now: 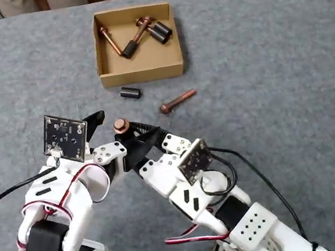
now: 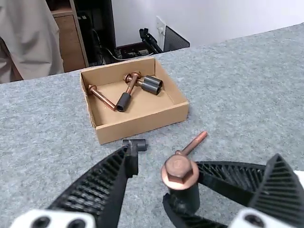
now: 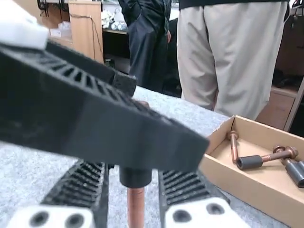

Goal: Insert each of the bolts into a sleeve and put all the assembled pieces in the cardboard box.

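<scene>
The work surface is a grey, carpet-like table covering (image 1: 288,81), and both arms meet over its near middle.

The right gripper (image 3: 134,179) is closed on a dark sleeve (image 2: 188,197), which it holds upright. A copper bolt (image 2: 179,173) is seated in the sleeve, with its hex head on top and its shank showing out of the far end in the right wrist view. The left gripper (image 2: 204,161) is spread wide to either side of that bolt head and has hold of nothing.

A loose sleeve (image 1: 130,93) lies on its side on the covering just in front of the cardboard box (image 1: 140,75). A loose bolt (image 1: 178,101) lies near it, apart from both the sleeve and the box.

Inside the box are two sleeved bolts (image 1: 134,38) and a third bolt (image 1: 110,40) that appears bare, though its tip lies close against one sleeve and this cannot be confirmed.

Assessment: two pieces are finished and boxed, and a third is assembled in the jaws but not yet delivered. The loose pair is untouched, so roughly half the work remains. The bare-looking bolt may yet need a sleeve.
</scene>
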Action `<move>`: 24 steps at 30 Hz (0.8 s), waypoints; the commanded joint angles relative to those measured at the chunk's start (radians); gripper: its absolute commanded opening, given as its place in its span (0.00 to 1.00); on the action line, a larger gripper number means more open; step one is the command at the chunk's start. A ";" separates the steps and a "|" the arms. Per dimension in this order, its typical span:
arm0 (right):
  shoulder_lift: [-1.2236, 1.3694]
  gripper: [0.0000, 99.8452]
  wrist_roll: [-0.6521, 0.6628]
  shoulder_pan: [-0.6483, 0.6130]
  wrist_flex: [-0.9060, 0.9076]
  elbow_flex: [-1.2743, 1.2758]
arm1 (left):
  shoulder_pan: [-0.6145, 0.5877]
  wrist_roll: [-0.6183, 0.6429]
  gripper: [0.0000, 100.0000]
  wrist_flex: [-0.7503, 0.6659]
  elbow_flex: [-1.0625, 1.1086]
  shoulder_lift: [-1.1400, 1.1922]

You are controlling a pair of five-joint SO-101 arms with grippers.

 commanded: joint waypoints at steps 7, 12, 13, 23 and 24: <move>-0.010 0.00 -0.014 0.163 0.000 -0.105 | -0.064 0.095 0.39 -0.005 -0.175 -0.007; 0.019 0.00 -0.069 0.255 0.075 -0.202 | -0.166 0.120 0.39 0.003 -0.204 -0.007; 0.045 0.00 -0.072 0.269 0.091 -0.232 | -0.201 0.120 0.39 0.003 -0.204 -0.007; 0.553 0.00 -0.066 0.346 0.008 -0.604 | -0.437 0.124 0.39 -0.005 -0.060 -0.007; 0.615 0.00 -0.064 0.348 -0.029 -0.634 | -0.439 0.140 0.39 -0.005 -0.037 -0.007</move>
